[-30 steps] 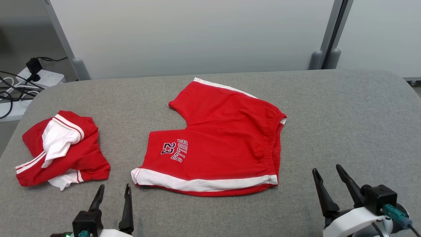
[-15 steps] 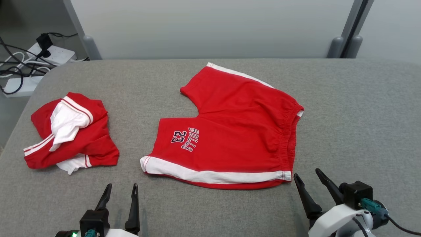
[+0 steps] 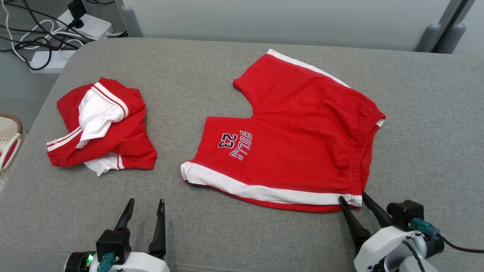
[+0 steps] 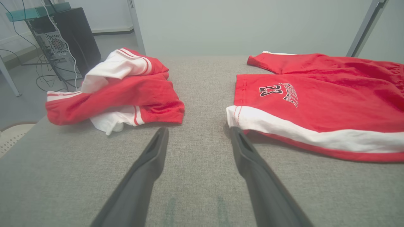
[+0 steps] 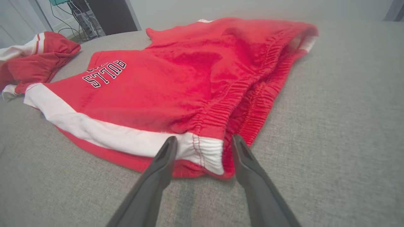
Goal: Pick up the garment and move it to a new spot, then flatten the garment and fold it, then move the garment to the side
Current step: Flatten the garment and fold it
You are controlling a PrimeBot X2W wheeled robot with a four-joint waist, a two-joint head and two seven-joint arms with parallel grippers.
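The garment, red shorts (image 3: 295,132) with white side stripes and "BULLS 23" print, lies spread flat mid-table, waistband to the right. My right gripper (image 3: 352,196) is open at its near right corner. In the right wrist view the white waistband corner (image 5: 205,148) sits between the two fingers of the right gripper (image 5: 204,140), which are not pressed on the cloth. My left gripper (image 3: 146,201) is open above bare table, near the shorts' (image 4: 315,97) left hem corner. The left gripper (image 4: 200,130) holds nothing.
A crumpled red and white garment (image 3: 102,124) lies at the table's left. The grey fabric table (image 3: 435,113) has free room on the right. Off the far left edge are a power strip with cables (image 3: 87,22) and a pale basket (image 3: 7,139).
The camera has turned, shifting the whole picture. My right gripper has advanced until its fingers straddle the shorts' near right waistband corner. The left gripper has moved a little.
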